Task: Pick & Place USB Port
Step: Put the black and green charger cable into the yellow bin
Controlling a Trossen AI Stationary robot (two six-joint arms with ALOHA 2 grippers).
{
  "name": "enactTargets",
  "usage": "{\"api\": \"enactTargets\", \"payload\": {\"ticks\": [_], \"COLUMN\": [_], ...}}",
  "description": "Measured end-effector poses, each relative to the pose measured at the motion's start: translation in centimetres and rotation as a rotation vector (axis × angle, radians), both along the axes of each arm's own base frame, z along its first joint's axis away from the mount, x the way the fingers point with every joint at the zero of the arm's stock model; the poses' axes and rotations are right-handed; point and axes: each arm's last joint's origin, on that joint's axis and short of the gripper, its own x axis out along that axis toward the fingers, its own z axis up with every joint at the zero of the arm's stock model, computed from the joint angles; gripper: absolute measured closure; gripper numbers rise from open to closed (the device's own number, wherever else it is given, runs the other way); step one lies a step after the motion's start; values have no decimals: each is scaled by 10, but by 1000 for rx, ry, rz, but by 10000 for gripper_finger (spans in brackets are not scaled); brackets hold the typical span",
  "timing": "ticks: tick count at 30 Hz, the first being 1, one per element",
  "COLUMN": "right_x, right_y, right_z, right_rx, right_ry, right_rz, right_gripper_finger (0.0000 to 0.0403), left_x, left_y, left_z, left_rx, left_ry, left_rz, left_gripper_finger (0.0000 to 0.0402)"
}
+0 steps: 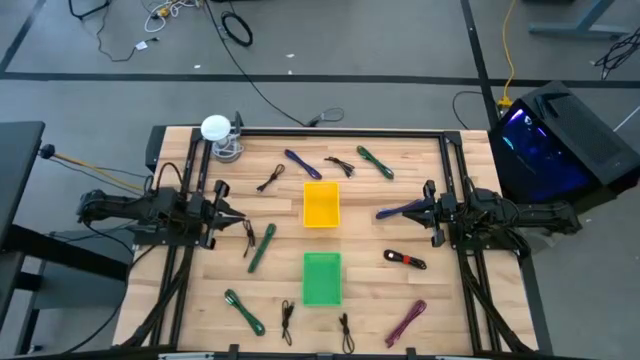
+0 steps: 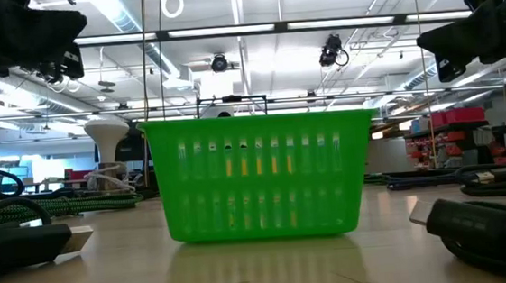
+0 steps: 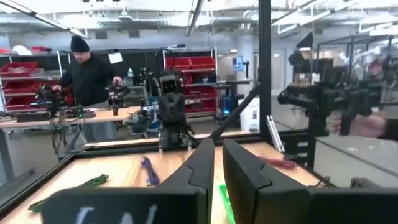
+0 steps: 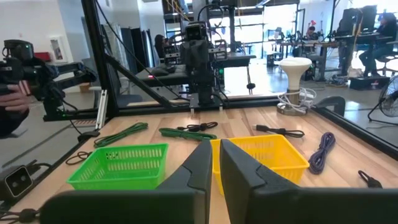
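Several USB cables lie flat on the wooden table: a blue one (image 1: 398, 211) just beneath my right gripper, a black-and-red one (image 1: 405, 260), a green one (image 1: 262, 246) and a black one (image 1: 248, 236) near my left gripper. A yellow basket (image 1: 321, 204) and a green basket (image 1: 322, 277) stand mid-table. My left gripper (image 1: 232, 215) hovers over the left side, fingers together and empty (image 3: 217, 174). My right gripper (image 1: 424, 210) hovers over the right side, also shut and empty (image 4: 216, 165). Both arms are raised off the table in the low view.
More cables are scattered around: purple (image 1: 297, 163), green (image 1: 375, 161) and black (image 1: 338, 164) toward the far edge, green (image 1: 244, 310) and purple-red (image 1: 407, 320) toward the near edge. A white lamp (image 1: 217, 130) stands at the far left corner. A person (image 3: 87, 78) works beyond the table.
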Motion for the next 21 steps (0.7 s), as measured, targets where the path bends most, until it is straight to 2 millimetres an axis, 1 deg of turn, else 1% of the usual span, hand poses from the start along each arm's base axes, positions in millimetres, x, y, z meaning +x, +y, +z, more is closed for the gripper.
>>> {"api": "enactTargets", "payload": {"ticks": [3, 5, 7, 11, 13, 15, 18, 21], "right_x": [0, 0, -1, -4, -7, -10, -14, -16], "right_y": [0, 0, 0, 0, -1, -2, -6, -12], "right_z": [1, 5, 10, 25, 33, 41, 48, 48], "right_rx": [-29, -75, -77, -16, 13, 23, 29, 73], "right_ry": [-11, -51, -103, -262, -352, -434, -521, -512], "right_rz": [-4, -12, -15, -7, -12, -62, -183, -422], "right_gripper_finger": [366, 366, 366, 366, 366, 366, 366, 366], "left_x": [0, 0, 0, 0, 0, 0, 1, 1], "left_y": [1, 2, 4, 9, 10, 10, 10, 9], "left_z": [1, 0, 0, 0, -1, -4, -9, -13], "left_rx": [-19, -59, -81, -42, -51, -60, -60, -73], "left_ry": [-13, 1, 4, 7, 20, 48, 101, 137], "left_rz": [35, 68, 127, 303, 341, 338, 329, 325], "left_gripper_finger": [362, 362, 362, 362, 362, 362, 362, 362]}}
